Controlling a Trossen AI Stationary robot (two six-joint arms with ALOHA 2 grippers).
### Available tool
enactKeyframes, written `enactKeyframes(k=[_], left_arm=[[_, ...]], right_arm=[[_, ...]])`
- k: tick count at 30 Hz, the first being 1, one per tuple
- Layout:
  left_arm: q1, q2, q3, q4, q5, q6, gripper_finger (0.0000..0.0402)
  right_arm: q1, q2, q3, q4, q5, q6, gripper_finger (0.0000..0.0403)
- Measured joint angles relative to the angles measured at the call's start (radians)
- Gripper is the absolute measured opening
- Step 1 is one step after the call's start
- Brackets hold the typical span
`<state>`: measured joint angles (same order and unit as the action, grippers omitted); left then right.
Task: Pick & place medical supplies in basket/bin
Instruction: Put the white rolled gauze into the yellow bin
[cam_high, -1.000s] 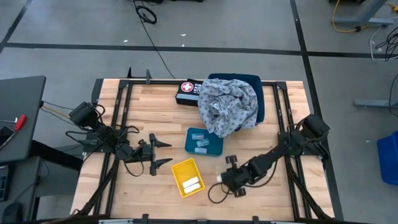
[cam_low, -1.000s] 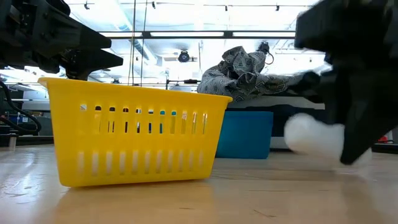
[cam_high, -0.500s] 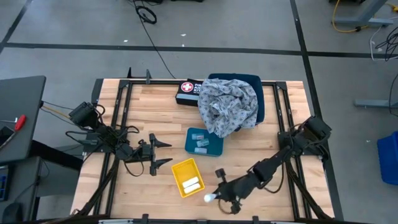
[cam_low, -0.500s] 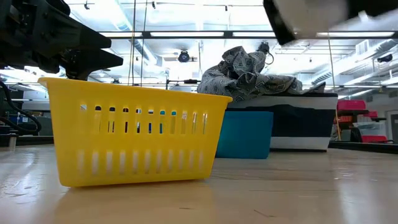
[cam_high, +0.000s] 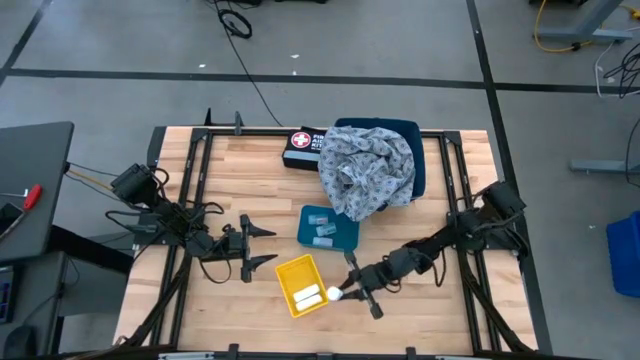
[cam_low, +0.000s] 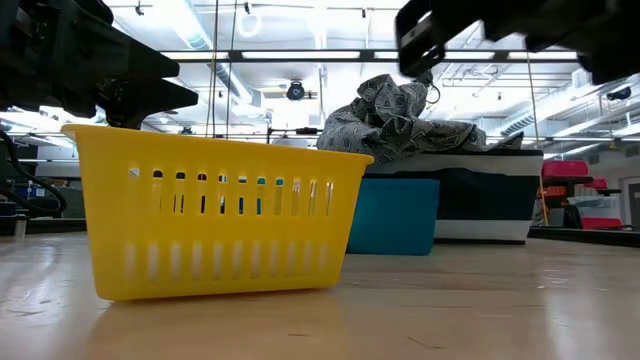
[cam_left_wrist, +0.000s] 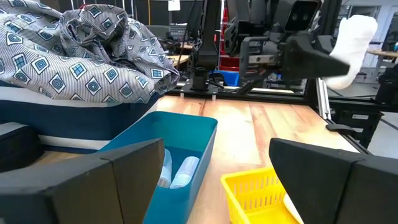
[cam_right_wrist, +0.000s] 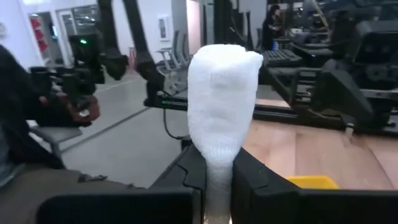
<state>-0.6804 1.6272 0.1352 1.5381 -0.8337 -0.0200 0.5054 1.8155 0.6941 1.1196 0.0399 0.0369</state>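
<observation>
My right gripper (cam_high: 346, 291) is shut on a white roll (cam_high: 334, 294) and holds it just over the right rim of the yellow basket (cam_high: 301, 284). Two more white rolls lie inside the basket. My left gripper (cam_high: 268, 246) waits open to the left of the basket, holding nothing. Behind the basket, a teal bin (cam_high: 328, 227) holds small clear packets. A grey patterned cloth (cam_high: 366, 170) is heaped over a dark blue bin (cam_high: 413, 150) at the far side. My right gripper pinches one end of the white roll (cam_right_wrist: 217, 163) between its two fingers (cam_right_wrist: 189, 169). The rest of the roll sticks out past the fingertips, in line with them. The fingers point level, coming from the table's right. The roll is lifted clear of the table.
A black first-aid case (cam_high: 298, 146) lies at the far edge, left of the dark blue bin. Black frame rails (cam_high: 190, 190) run along the table's sides. Bare wood lies near the front edge, on both sides of the basket.
My right gripper has risen from the table with the white roll. It has tipped up from pointing down to level and swung left to the yellow basket's right rim. The roll is now lifted clear. The gripper stayed shut on it.
</observation>
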Motion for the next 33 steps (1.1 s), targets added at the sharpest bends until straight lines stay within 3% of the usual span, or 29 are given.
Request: enactKeyframes(k=[6, 16, 27, 33], left_arm=[[0.008, 0.000, 0.001, 0.009, 0.004, 0.000, 0.0293], [0.008, 0.000, 0.001, 0.002, 0.005, -0.002, 0.0293], [0.007, 0.000, 0.001, -0.001, 0.004, -0.007, 0.0293], [0.008, 0.000, 0.001, -0.002, 0.003, -0.006, 0.0293]], right_arm=[[-0.037, 0.102, 0.141, -0.110, -0.032, 0.032, 0.0031], [-0.060, 0.248, 0.413, -0.513, -0.005, 0.056, 0.0031], [-0.113, 0.249, 0.484, -0.817, 0.009, 0.115, 0.0031], [-0.116, 0.249, 0.483, -0.849, 0.008, 0.131, 0.0031]])
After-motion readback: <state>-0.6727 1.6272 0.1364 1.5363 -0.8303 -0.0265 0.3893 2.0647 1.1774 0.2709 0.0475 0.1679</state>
